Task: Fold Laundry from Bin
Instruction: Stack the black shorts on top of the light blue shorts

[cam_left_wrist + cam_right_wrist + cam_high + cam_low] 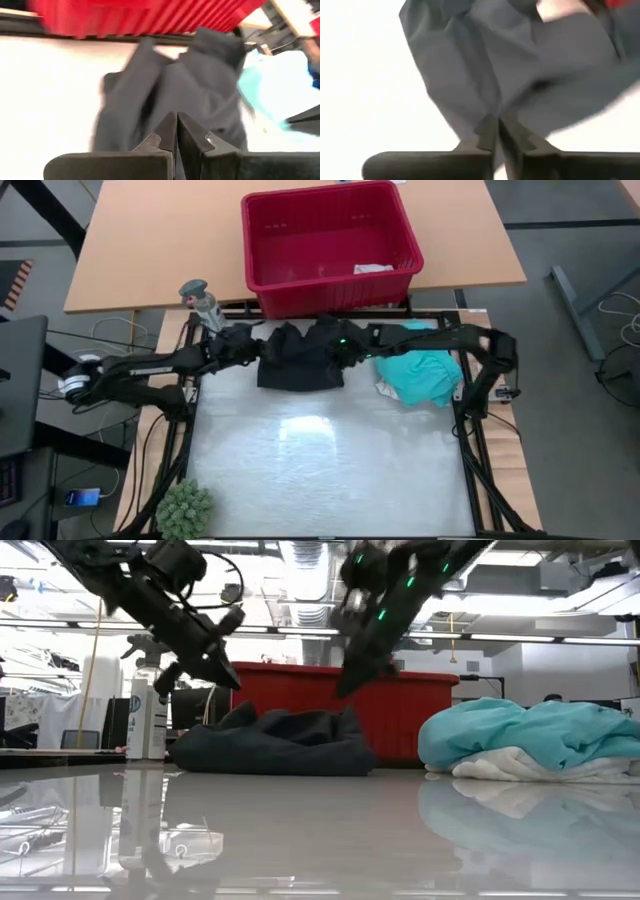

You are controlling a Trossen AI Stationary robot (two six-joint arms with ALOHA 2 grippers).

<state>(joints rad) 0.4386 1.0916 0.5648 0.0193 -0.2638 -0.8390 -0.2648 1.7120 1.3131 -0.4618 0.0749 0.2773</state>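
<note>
Lying bunched at the far edge of the bench just before the red bin point(330, 242), the black clothing point(300, 358) should be spread flat before folding, with the left gripper point(243, 338) jaws pressed together empty and the right gripper point(338, 345) jaws nearly closed, their hold unclear.

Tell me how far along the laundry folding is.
Mostly unloaded: only a small pale piece remains in the red bin. The turquoise shirt lies bunched over white fabric, unfolded. On the bench: black clothing, crumpled, with the left hand and right hand over it. All folding remains.
</note>
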